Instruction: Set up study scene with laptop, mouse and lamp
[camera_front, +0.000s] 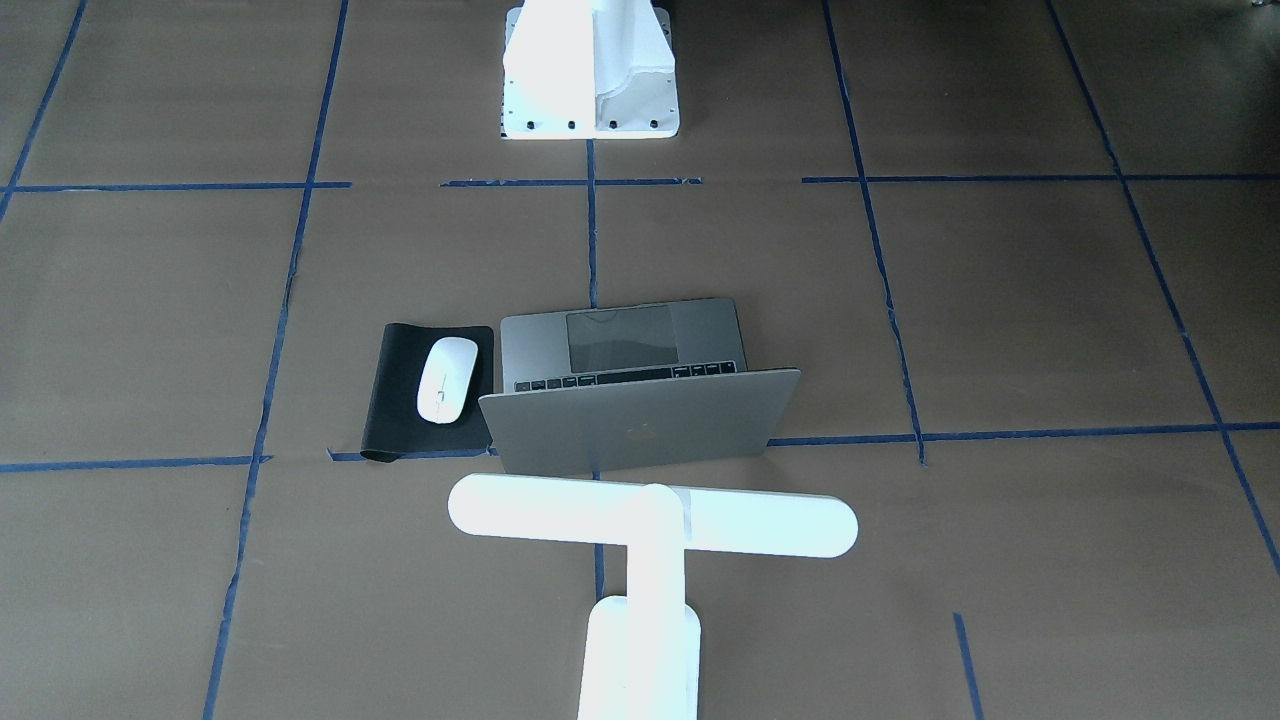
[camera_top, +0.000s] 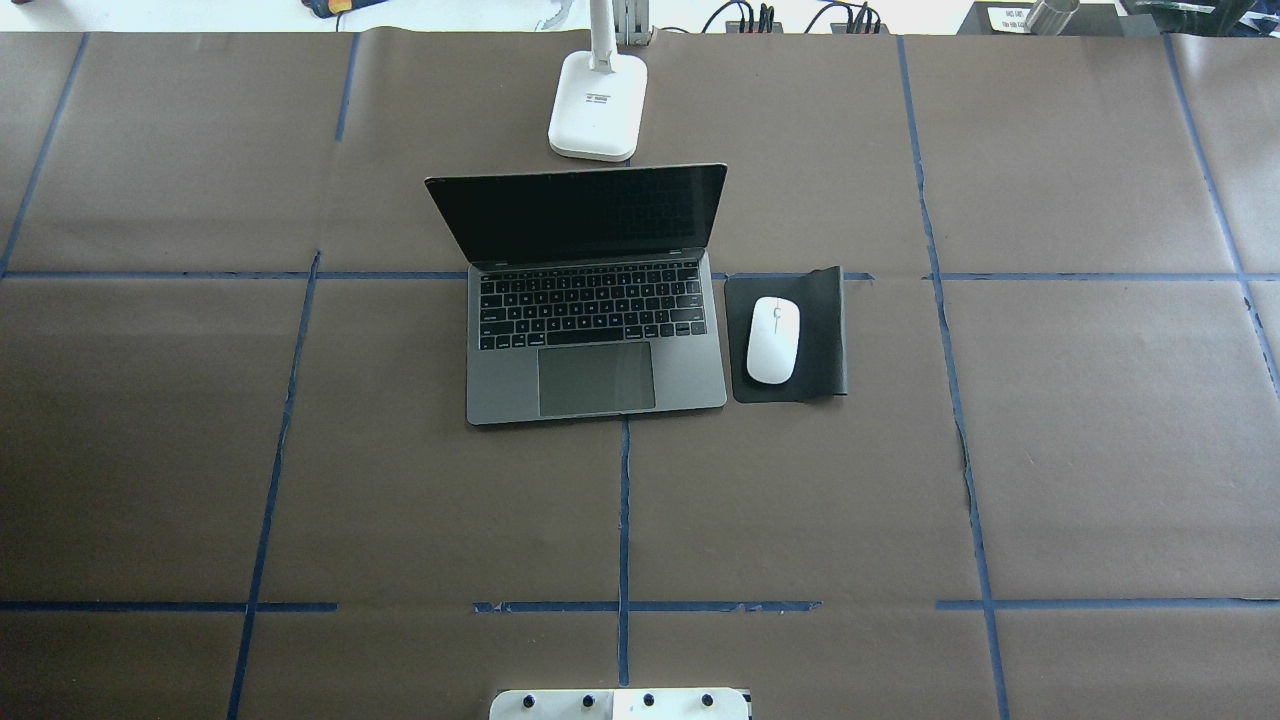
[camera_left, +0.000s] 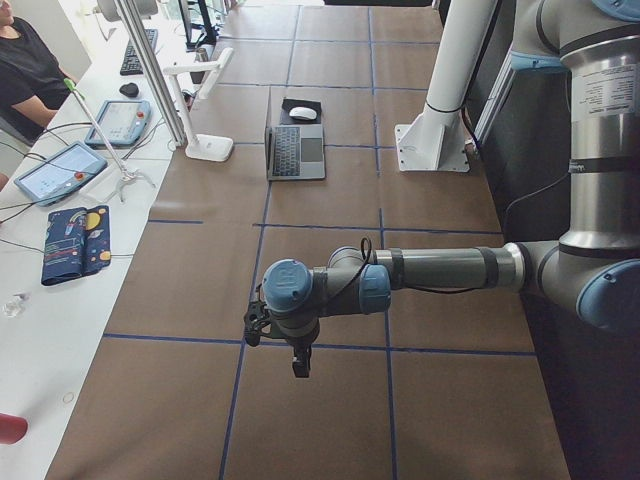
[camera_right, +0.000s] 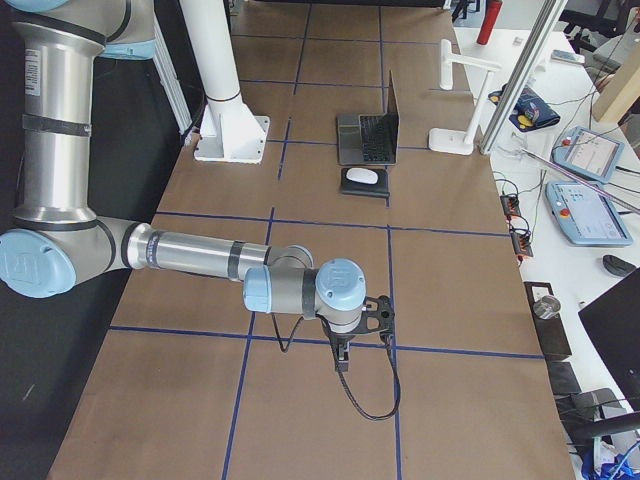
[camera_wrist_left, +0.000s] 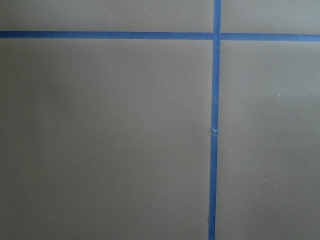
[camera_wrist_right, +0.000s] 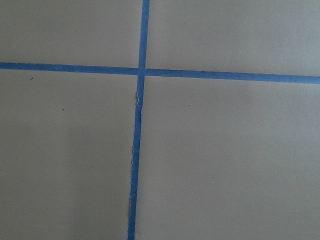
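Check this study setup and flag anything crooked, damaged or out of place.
One thing: the black mouse mat curls up at its far corner, on the side away from the laptop. Otherwise the laptop sits open and square, the mouse lies on the mat, and the lamp stands upright behind the laptop.

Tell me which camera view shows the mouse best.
The overhead exterior view: the mouse lies whole and unblocked on the black mat, right of the laptop. The front-facing view shows it whole too, but slanted. Both side views show it tiny. Wrist views miss it.
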